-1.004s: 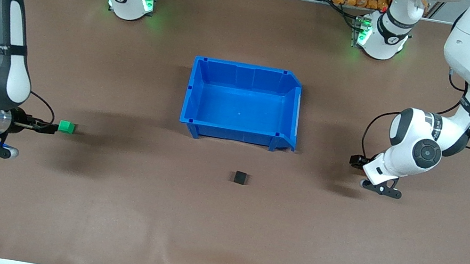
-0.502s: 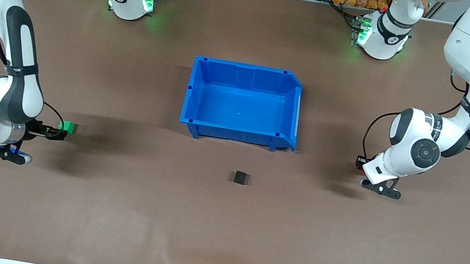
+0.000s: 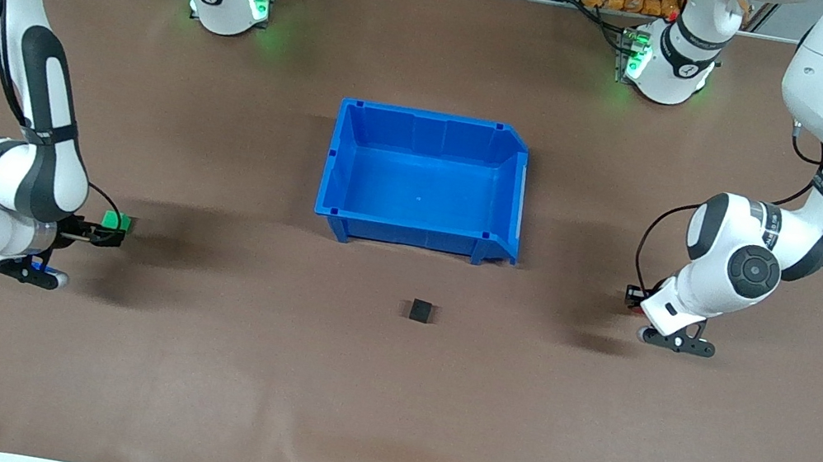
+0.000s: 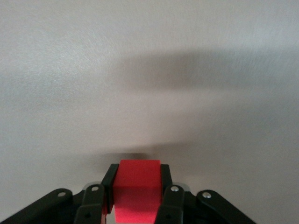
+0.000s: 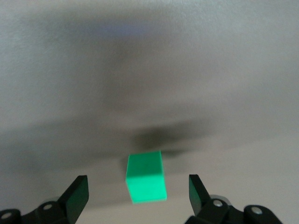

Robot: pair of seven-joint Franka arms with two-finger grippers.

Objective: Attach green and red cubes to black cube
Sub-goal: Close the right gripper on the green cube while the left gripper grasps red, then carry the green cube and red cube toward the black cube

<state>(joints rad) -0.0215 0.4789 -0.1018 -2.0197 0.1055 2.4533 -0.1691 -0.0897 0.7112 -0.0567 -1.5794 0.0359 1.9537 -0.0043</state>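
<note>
The green cube [image 3: 115,220] lies on the table toward the right arm's end. My right gripper [image 3: 110,232] is low at it, and in the right wrist view the green cube [image 5: 146,176] sits between the open fingers [image 5: 77,196] without touching them. My left gripper [image 4: 137,179] is shut on the red cube [image 4: 136,189]. In the front view the left gripper [image 3: 631,294] is low over the table toward the left arm's end, and the red cube hardly shows there. The black cube [image 3: 421,311] lies alone, nearer the front camera than the blue bin.
An empty blue bin [image 3: 340,160] stands at the table's middle. A ripple in the brown mat [image 3: 373,459] runs near the front edge.
The right arm's wrist and forearm have swung toward the table's middle while its gripper stays at the green cube. The left arm has shifted slightly, and its gripper has closed on the red cube.
</note>
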